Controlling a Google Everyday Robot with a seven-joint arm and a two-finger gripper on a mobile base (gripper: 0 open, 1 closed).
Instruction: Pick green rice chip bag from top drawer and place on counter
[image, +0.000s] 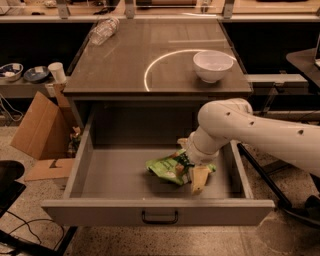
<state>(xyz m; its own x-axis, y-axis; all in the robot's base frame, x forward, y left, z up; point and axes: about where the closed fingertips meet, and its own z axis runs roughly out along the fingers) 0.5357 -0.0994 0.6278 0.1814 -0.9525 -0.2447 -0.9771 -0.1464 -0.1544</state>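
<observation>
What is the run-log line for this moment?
gripper: inside top drawer, at right end of green rice chip bag | bag: on drawer floor | counter: no bag yet

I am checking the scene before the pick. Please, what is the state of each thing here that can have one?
top drawer: pulled open.
green rice chip bag: crumpled, lying in the drawer.
gripper: down in the drawer, at the bag's right end.
white bowl: upright on the counter.
clear bottle: on its side, counter's far left corner.
cardboard box: flaps open, on the floor.
</observation>
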